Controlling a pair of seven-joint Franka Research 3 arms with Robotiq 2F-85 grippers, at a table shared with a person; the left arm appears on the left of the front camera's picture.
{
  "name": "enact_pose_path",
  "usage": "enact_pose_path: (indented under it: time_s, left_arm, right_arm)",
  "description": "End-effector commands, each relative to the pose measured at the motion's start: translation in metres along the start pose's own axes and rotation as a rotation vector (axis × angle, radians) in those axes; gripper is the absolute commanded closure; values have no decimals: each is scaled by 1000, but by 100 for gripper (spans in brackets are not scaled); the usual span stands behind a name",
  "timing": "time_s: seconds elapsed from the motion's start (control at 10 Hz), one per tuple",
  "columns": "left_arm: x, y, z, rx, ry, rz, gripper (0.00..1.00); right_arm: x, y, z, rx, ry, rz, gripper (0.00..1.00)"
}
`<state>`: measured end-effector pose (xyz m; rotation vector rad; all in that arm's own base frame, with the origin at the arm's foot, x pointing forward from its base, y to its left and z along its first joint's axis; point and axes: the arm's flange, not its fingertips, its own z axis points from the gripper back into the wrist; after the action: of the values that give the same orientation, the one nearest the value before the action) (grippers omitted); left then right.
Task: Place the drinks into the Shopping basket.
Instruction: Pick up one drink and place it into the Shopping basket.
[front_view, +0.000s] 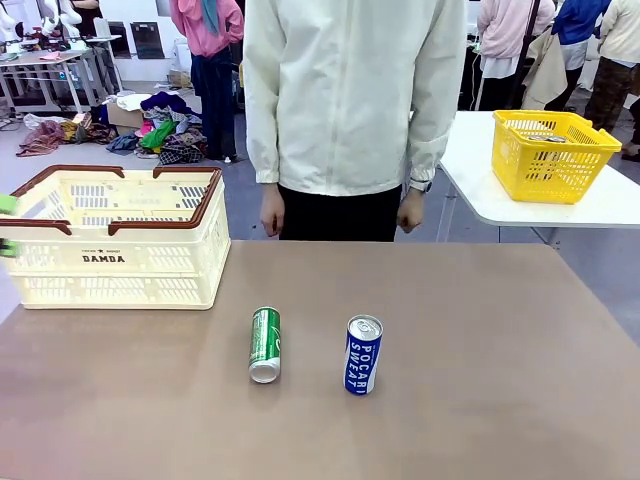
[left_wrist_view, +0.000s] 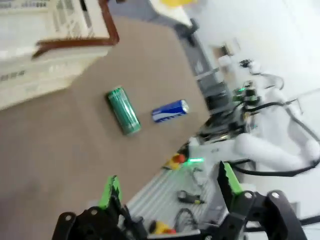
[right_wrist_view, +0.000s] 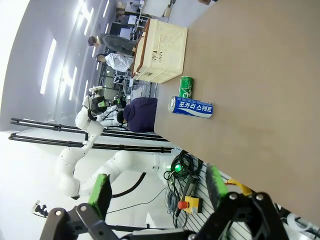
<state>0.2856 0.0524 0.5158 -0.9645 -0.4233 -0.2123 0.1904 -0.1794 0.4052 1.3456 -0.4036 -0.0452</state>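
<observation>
Task is judged not yet begun: no can is seen inside the basket, as far as its inside is shown. The green can is laid on its side on the table, silver end turned to the robot. The blue can is stood upright near it, to the right, not touching. Both are found approx. mid-table, in front of the basket, which is placed at the far left w/ handles folded down on the rim.

L gripper is held high above the table w/ fingers spread wide and nothing btw. them; both cans are seen below, well apart from the pads. R gripper is likewise released and empty, well apart from the cans. The person is stood at the far side, hands hung down, nothing touched.

Left to do: both cans, i.e. the whole task. The lying green can is probably best gripped across its body, the blue one from above.
</observation>
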Motion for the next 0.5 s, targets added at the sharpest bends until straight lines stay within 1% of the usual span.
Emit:
enact_pose_path:
  time_s: [0.0, 0.1, 0.2, 0.3, 0.4]
  left_arm:
    - [-11, -36, -99, 149, 24, -131, 0]
    - [-15, -51, -151, 218, 171, -193, 0]
    - [-14, -60, -194, 254, 278, -224, 0]
    - [-29, -71, -266, 270, 420, -282, 0]
    - [-30, -71, -269, 278, 409, -287, 0]
  right_arm:
    - [3, 6, 1, 13, -20, -7, 0]
    - [3, 6, 1, 13, -20, -7, 0]
    - [3, 6, 1, 13, -20, -7, 0]
    - [3, 6, 1, 13, -20, -7, 0]
    - [3, 6, 1, 13, -20, -7, 0]
